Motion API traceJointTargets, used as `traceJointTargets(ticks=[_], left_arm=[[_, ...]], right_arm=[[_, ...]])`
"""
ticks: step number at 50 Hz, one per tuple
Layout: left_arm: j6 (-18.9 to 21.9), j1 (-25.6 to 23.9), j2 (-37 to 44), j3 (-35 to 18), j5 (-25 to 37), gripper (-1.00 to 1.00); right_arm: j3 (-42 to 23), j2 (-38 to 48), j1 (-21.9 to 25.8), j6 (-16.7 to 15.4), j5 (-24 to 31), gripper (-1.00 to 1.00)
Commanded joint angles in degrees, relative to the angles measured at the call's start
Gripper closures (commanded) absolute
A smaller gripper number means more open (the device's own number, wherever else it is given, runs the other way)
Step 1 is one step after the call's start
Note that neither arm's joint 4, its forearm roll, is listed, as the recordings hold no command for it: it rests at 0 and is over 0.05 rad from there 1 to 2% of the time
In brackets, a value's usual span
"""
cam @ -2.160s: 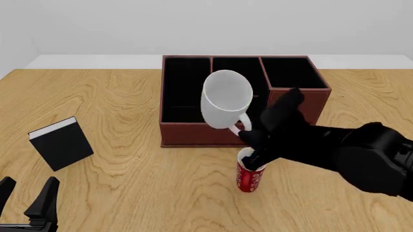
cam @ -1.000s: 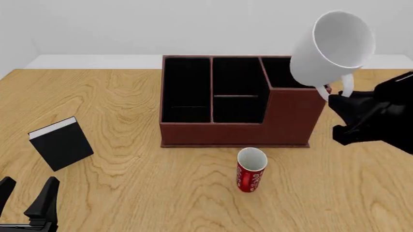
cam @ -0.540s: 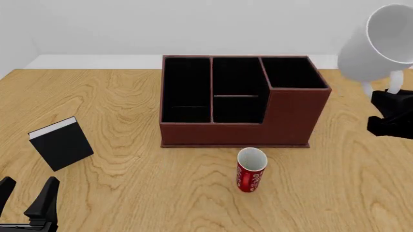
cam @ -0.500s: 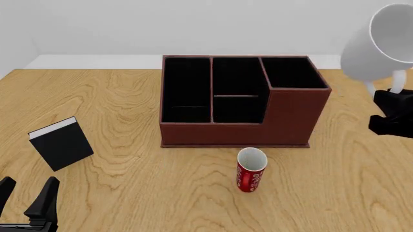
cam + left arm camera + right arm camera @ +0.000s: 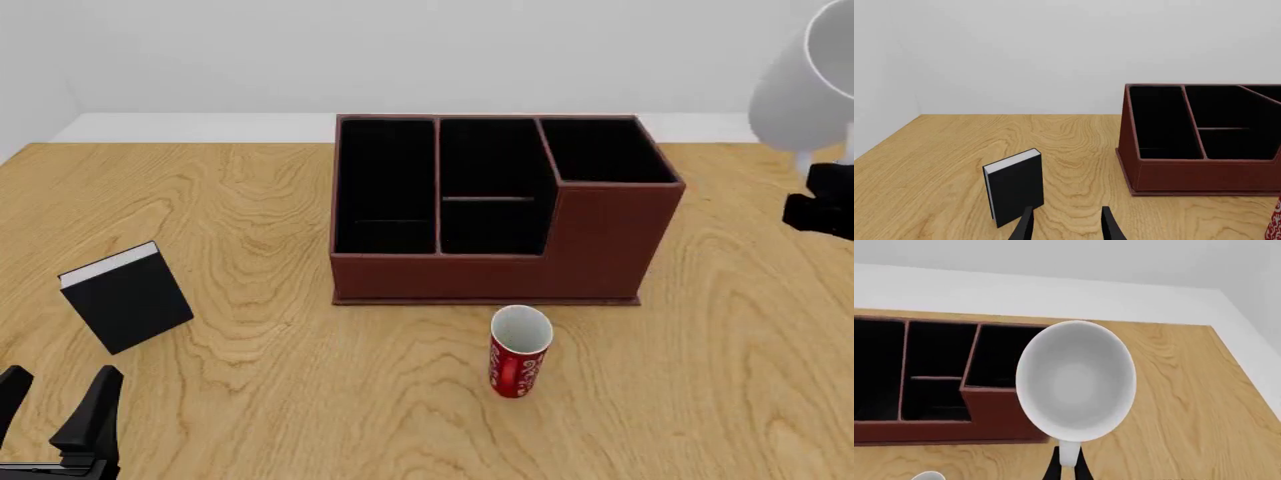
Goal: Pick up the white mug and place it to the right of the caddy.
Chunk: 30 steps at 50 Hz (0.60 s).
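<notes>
The white mug (image 5: 803,92) hangs in the air at the far right edge of the front view, partly cut off by the frame, to the right of the caddy (image 5: 497,207) and above the table. My right gripper (image 5: 817,190) is shut on its loop handle. In the right wrist view the white mug (image 5: 1076,382) fills the middle with its mouth toward the camera, the handle pinched by the right gripper (image 5: 1067,466), and the caddy (image 5: 934,385) lies behind it. My left gripper (image 5: 56,412) rests open at the near left corner; its fingertips (image 5: 1026,227) frame bare table.
A red mug with white lettering (image 5: 518,351) stands upright in front of the caddy. A small black book (image 5: 127,296) stands at the near left, also the book (image 5: 1014,186) close ahead of the left gripper. The table's right edge (image 5: 1247,375) runs near the white mug.
The right gripper has carried the white mug further right and slightly up, from over the caddy's right end to the frame's right edge. The left arm has stayed still.
</notes>
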Motion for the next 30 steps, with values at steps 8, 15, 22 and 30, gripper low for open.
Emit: traceJointTargets(ticks=[8,15,22,30], left_arm=[[0.0,0.0,0.0,0.0,0.0,-1.0],[0.0,0.0,0.0,0.0,0.0,-1.0],[0.0,0.0,0.0,0.0,0.0,-1.0],[0.0,0.0,0.0,0.0,0.0,-1.0]], right_arm=[[-2.29,4.88,-3.25,2.31,-1.87,1.0],[-2.25,8.75,-3.28,3.76,-2.94,1.0],[-1.92,13.44,-3.91,4.71,-5.78,1.0],[-2.77,18.79,-4.28,5.5,-8.12,1.0]])
